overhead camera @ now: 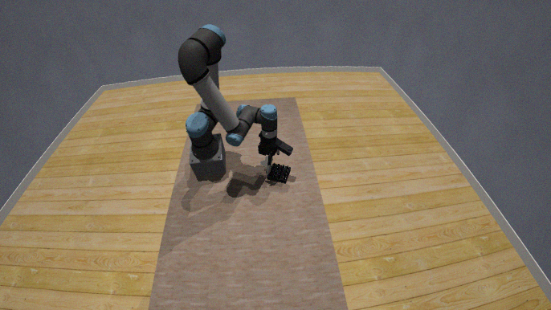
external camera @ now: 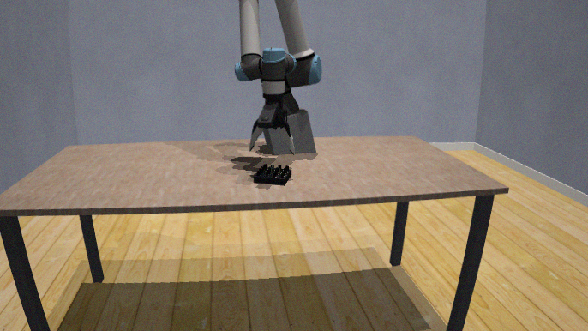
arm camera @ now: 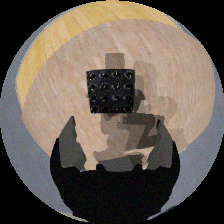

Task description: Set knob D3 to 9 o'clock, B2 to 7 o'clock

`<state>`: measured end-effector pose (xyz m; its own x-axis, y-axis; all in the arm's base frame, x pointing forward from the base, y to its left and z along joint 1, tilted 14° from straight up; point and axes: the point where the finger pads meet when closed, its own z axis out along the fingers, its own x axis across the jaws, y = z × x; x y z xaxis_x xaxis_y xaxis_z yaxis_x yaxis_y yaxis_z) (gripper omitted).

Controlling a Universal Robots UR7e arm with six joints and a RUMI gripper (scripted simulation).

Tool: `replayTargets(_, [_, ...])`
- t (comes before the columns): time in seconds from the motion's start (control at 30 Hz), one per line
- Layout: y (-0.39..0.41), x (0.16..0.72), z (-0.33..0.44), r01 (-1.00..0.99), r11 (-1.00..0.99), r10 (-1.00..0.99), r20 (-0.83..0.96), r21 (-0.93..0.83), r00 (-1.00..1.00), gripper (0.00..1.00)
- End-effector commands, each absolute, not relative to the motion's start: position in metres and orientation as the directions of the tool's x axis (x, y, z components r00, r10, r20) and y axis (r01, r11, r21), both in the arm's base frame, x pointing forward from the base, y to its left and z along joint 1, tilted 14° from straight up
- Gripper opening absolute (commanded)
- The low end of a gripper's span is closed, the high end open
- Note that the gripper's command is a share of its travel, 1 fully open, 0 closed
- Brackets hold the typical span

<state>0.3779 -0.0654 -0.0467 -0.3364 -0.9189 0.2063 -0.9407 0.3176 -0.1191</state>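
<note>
The spread hand (overhead camera: 273, 164) (external camera: 273, 150) (arm camera: 117, 119) hangs above the table (overhead camera: 249, 257) (external camera: 171, 180) (arm camera: 65, 95), near the black knob box (overhead camera: 279, 173) (external camera: 273, 177) (arm camera: 111, 92).

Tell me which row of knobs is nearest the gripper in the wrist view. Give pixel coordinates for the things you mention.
The bottom row (overhead camera: 274, 171) (external camera: 273, 166) (arm camera: 116, 108) in the wrist view: four knobs along the knob box's (overhead camera: 279, 173) (external camera: 272, 178) (arm camera: 111, 93) edge facing the gripper (overhead camera: 269, 169) (external camera: 272, 151) (arm camera: 117, 119); the other three rows lie beyond it.

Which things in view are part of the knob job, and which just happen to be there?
Part of the job:
- knob box
- gripper, jaws open

Just there:
- nothing loose; only the table and floor
</note>
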Motion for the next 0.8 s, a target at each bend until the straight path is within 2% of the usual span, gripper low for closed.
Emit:
replayTargets(0.0, [-0.065, 0.376, -0.047, -0.941, 0.317, -0.919, 0.206, -0.12, -0.336, 1.0])
replayTargets(0.77, [-0.055, 0.339, -0.051, -0.941, 0.317, -0.919, 0.206, -0.12, -0.336, 1.0])
